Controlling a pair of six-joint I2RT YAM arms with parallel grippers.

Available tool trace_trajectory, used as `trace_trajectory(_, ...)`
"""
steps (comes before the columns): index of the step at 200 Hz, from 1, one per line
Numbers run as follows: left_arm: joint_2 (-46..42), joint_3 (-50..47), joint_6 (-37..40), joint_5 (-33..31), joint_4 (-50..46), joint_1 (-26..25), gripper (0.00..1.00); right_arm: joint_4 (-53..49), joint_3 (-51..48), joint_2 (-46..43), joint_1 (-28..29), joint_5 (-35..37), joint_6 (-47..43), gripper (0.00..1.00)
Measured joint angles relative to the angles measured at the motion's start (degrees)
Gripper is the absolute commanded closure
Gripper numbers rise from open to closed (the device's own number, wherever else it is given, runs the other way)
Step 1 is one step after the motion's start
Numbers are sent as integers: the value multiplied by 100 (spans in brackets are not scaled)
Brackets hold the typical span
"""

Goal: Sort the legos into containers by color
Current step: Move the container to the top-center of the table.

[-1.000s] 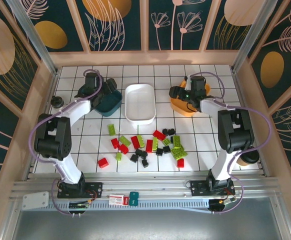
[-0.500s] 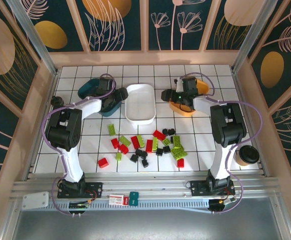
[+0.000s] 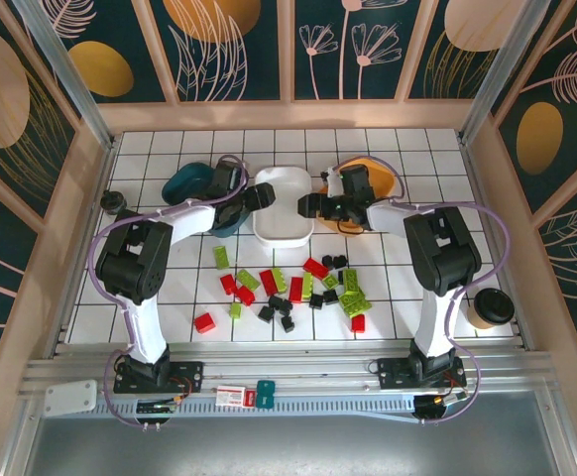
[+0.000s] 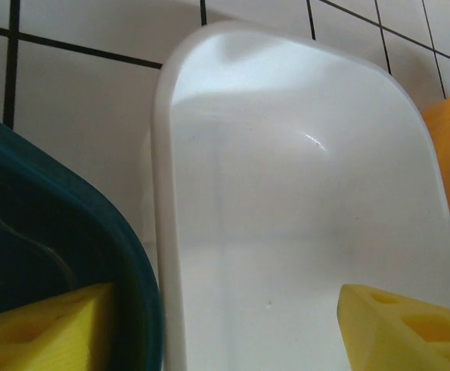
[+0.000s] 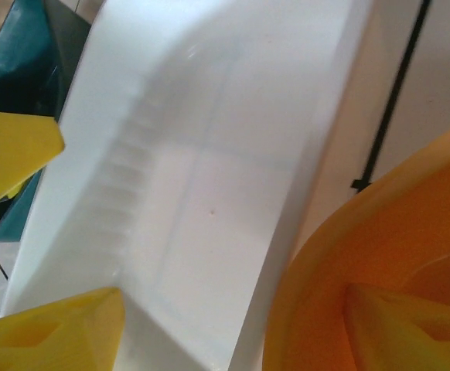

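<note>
From above, our left gripper (image 3: 260,195) and right gripper (image 3: 310,205) flank the white tub (image 3: 281,232), with the teal tub (image 3: 184,182) and orange tub (image 3: 384,173) outside them. The legos (image 3: 288,288) lie scattered nearer the bases.

Left wrist: jaws spread, empty, above the white tub.

Right wrist: jaws likewise parted, nothing between.

We judge ourselves between picks. Next, we reach back and pinch one lego.

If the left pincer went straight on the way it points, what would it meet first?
Most likely the white tub: the left pincer points into its inside, jaws open, nothing in between. Depth is unclear.
</note>
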Motion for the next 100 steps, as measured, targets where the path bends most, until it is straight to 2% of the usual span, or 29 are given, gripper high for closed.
trace_trajectory(14, -70, -46, -46, -7, -17, 2, 25, 2, -50, -52, 39, 90, 20, 21)
trace_trajectory(25, -127, -55, -83, -13, -20, 13, 23, 2, -96, -109, 63, 168, 50, 14)
trace_trajectory(36, -210, -55, -105, -35, -35, 7, 21, 7, -155, -212, 90, 323, 92, 11)
trace_trajectory(80, -813, -52, -118, -334, -251, -22, 17, -105, -229, -1010, 120, 1239, 168, 10)
trace_trajectory(100, -1261, -72, -103, -428, -332, -22, 6, -297, -249, -1569, 133, 1657, 168, 11)
